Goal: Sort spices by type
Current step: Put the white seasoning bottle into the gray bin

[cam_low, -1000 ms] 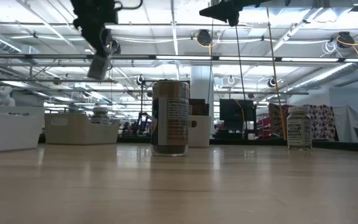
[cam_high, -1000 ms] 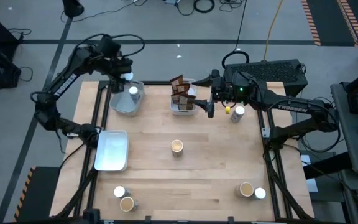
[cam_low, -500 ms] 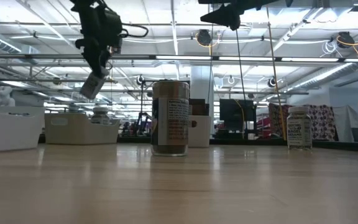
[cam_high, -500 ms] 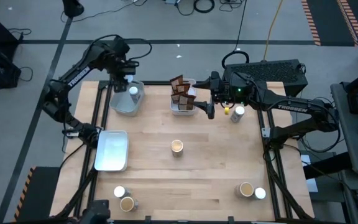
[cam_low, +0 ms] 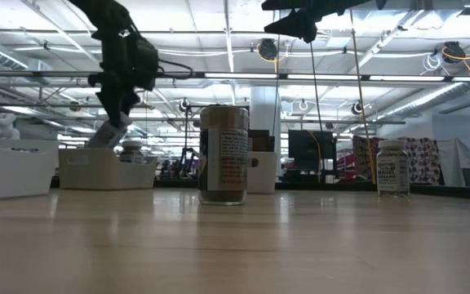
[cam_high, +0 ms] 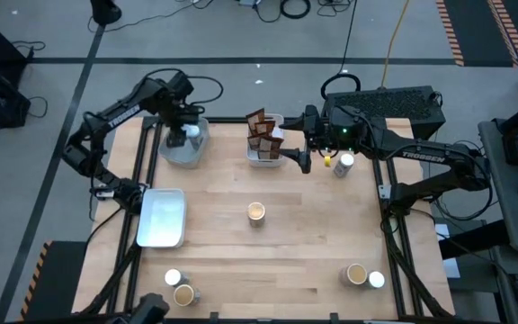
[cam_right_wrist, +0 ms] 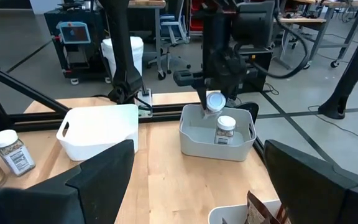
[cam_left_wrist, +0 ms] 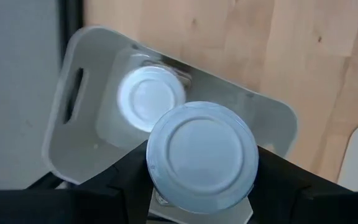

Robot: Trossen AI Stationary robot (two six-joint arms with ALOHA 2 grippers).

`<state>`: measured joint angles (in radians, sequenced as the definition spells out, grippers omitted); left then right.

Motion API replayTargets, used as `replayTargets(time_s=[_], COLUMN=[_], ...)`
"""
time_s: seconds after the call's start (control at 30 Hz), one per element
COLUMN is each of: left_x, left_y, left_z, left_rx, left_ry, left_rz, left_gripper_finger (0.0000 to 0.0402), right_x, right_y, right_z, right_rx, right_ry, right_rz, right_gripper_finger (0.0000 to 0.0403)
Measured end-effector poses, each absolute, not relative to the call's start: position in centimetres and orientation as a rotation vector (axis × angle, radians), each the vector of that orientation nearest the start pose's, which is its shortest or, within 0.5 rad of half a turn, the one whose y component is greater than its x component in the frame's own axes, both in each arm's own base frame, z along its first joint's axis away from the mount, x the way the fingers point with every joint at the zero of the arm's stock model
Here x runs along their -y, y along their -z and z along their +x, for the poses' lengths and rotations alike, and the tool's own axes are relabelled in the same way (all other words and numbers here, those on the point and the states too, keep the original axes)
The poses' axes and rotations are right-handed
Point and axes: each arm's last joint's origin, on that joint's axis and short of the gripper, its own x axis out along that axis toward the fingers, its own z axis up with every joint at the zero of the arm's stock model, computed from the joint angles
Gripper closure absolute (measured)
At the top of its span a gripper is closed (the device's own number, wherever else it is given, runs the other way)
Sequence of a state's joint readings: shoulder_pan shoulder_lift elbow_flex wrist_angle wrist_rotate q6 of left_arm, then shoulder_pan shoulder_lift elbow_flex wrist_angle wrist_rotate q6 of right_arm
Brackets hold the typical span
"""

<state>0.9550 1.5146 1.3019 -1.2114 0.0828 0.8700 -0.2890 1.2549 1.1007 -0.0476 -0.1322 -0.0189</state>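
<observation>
My left gripper [cam_high: 180,135] is shut on a white-topped jar [cam_left_wrist: 201,155] over the far-left pale tray [cam_left_wrist: 73,134]. A second white-topped jar [cam_left_wrist: 151,98] stands on that tray's floor. My right gripper [cam_high: 299,157] hangs open just right of the far-middle tray [cam_high: 265,155], where dark brown packets [cam_high: 261,130] stand on end. A tan-topped jar [cam_high: 256,211] stands mid-table and a white-topped one [cam_high: 346,164] at far right. Near left stand a white-topped [cam_high: 173,278] and a tan-topped jar [cam_high: 184,294]. Near right stand a tan-topped [cam_high: 356,274] and a white-topped jar [cam_high: 376,280]. My left gripper pinches the white-topped jar by its body just under the lid [cam_left_wrist: 166,198], one finger [cam_left_wrist: 126,183] on each side. The fingers come from nearly straight above. The jar is lifted clear and tilted [cam_low: 106,135], its lower end just above the tray's rim [cam_low: 108,151].
An empty pale tray [cam_high: 161,218] lies at the table's left edge. A small yellow thing [cam_high: 329,160] sits beside the far-right white-topped jar. Bare wood stretches across the middle and near part of the table. Black frame rails run along both sides.
My left gripper has come down with the white-topped jar toward the far-left tray and a little toward the near edge. The jar has tipped from nearly upright to a clear slant. My right arm has sunk slightly.
</observation>
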Motion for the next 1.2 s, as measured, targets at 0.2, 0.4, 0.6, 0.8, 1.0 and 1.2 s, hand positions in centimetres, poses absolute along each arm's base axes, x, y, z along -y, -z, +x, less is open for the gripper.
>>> replayTargets(time_s=[0.2,0.4,0.6,0.8,1.0,1.2], left_x=[-21.5,-21.3,-21.6,-21.9,-22.2,-22.6], left_y=[-26.1,-25.2,-24.7,-24.4,-24.4,-24.5], left_z=[15.6,15.8,16.1,16.5,16.7,16.6], left_rx=[-1.421,-1.364,-1.317,-1.254,-1.213,-1.183], left_ry=[-0.054,-0.008,-0.018,0.009,-0.004,-0.031], left_rz=[-0.067,-0.092,-0.037,0.023,0.046,0.030], left_gripper_finger=[0.0191,0.0191,0.0191,0.0191,0.0191,0.0191], right_x=[7.7,7.7,7.7,7.7,7.7,7.7], right_y=[-35.5,-35.3,-35.3,-35.3,-35.3,-35.3], right_z=[27.3,27.2,27.2,27.2,27.2,27.2], right_rx=[-0.218,-0.234,-0.232,-0.232,-0.233,-0.232], right_ry=[0.154,0.154,0.155,0.156,0.158,0.159], right_rz=[0.028,0.031,0.033,0.046,0.057,0.065], right_gripper_finger=[0.0062,0.0062,0.0062,0.0062,0.0062,0.0062])
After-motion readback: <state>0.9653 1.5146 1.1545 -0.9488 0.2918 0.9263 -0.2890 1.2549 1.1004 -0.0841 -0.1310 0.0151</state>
